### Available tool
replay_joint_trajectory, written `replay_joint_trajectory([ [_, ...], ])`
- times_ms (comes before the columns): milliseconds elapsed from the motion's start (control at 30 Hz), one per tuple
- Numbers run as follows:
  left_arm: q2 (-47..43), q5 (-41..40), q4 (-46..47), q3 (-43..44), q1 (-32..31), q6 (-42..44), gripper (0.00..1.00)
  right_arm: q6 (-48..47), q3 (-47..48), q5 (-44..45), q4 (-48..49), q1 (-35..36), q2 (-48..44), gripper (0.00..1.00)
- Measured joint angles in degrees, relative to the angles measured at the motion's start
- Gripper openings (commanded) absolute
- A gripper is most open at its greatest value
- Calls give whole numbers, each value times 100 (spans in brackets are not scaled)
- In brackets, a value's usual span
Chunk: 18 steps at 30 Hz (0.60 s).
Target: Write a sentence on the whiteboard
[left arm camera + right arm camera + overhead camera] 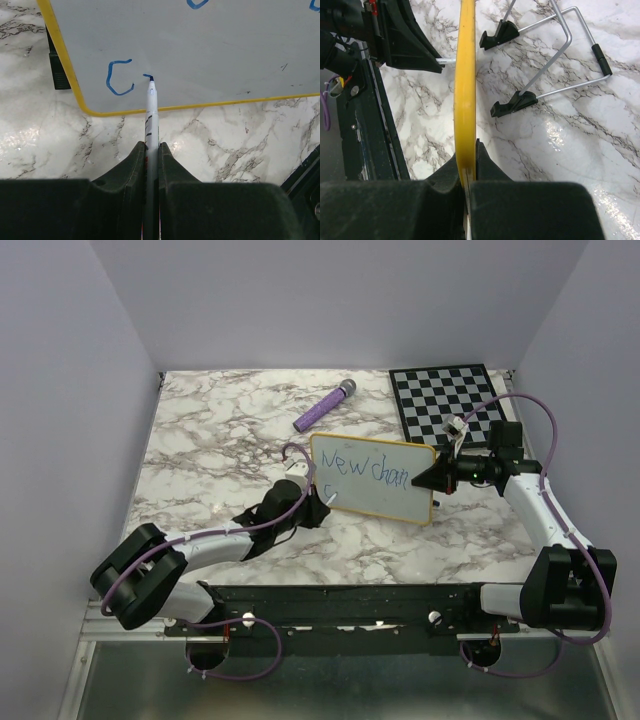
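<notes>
Bright, even light from overhead, w/ only faint soft shadows just below the whiteboard (375, 480). Glare on the marble table (27, 140) left of the whiteboard in L wrist cam, right of it in R wrist cam. Foreground nearer than the whiteboard is dark & soft-focus; top cam sharp.

The table (200, 440) looks glossy, marble-patterned (the whiteboard (385, 495) smooth).

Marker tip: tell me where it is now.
In the left wrist view, the marker tip sits on the whiteboard near its lower-left corner, just right of the blue C.
</notes>
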Motion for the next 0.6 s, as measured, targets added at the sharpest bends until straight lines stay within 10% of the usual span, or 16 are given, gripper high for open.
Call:
replay_joint_trajectory([
  [600,-179,166,28,37,-4,-4,0,-2,0,-2,-2,0,0,1],
])
